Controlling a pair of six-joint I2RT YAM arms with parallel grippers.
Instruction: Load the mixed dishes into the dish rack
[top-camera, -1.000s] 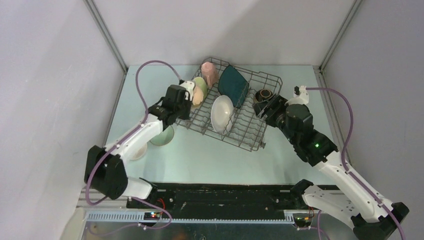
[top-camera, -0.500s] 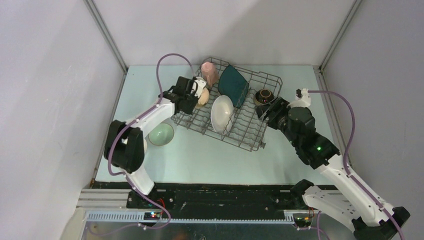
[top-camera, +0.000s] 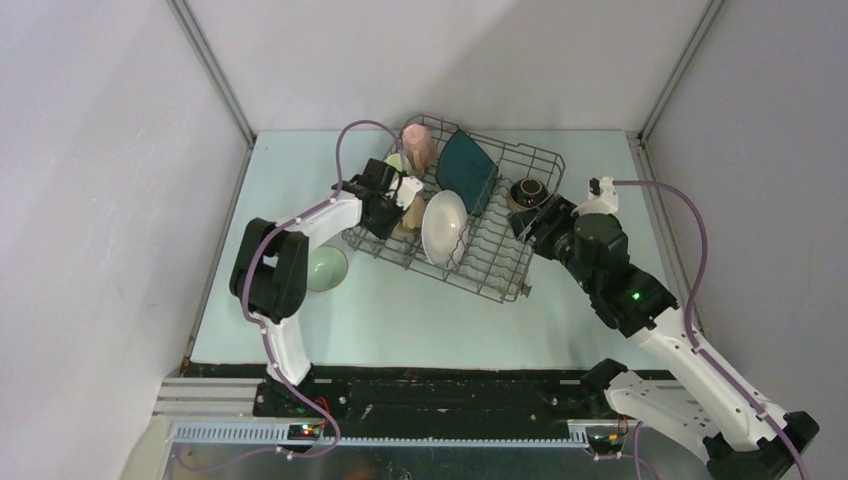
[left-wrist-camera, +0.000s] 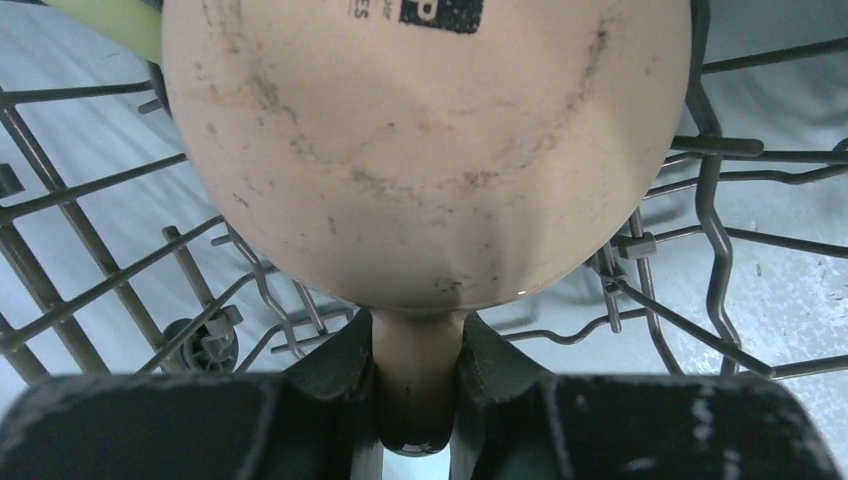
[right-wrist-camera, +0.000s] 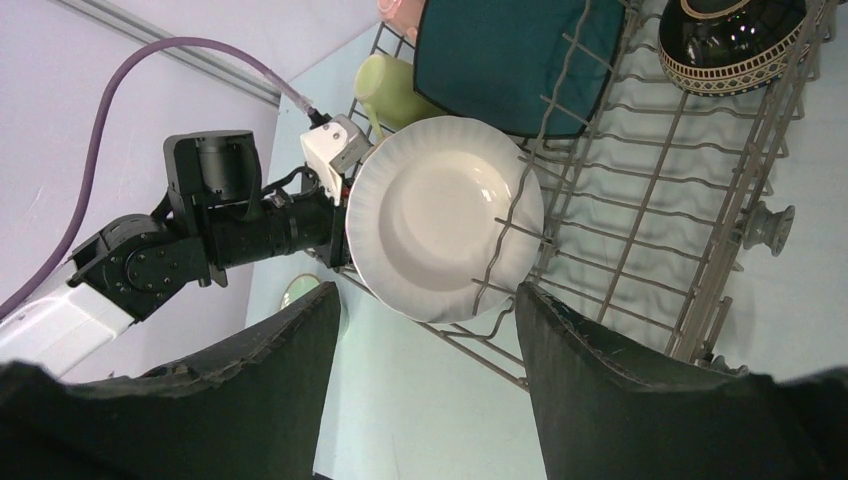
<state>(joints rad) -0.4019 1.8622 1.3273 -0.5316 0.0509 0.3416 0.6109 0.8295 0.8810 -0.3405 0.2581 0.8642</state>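
A: Where's our left tool (left-wrist-camera: 418, 372)?
B: We've got it pinched on the tan mug (left-wrist-camera: 425, 150) handle, mug base toward the wrist cam. It's over the dish rack (top-camera: 492, 252) by its left edge, btwn the rim wires and the white plate (top-camera: 443, 228).
A: Right tool (right-wrist-camera: 425, 300)?
B: Jaws apart, nothing in them, at the rack's right rim nr the brown bowl (top-camera: 527, 190). We see bare tine rows near-right. The pale green bowl (top-camera: 323, 268) sits outside on the bench (top-camera: 400, 315).

I am stretching my left arm toward the frame's upper middle, my left gripper (left-wrist-camera: 415, 345) pinching the tan mug (left-wrist-camera: 420, 150) by its handle; my right gripper (right-wrist-camera: 430, 300) is hovering at centre right, fingers parted.
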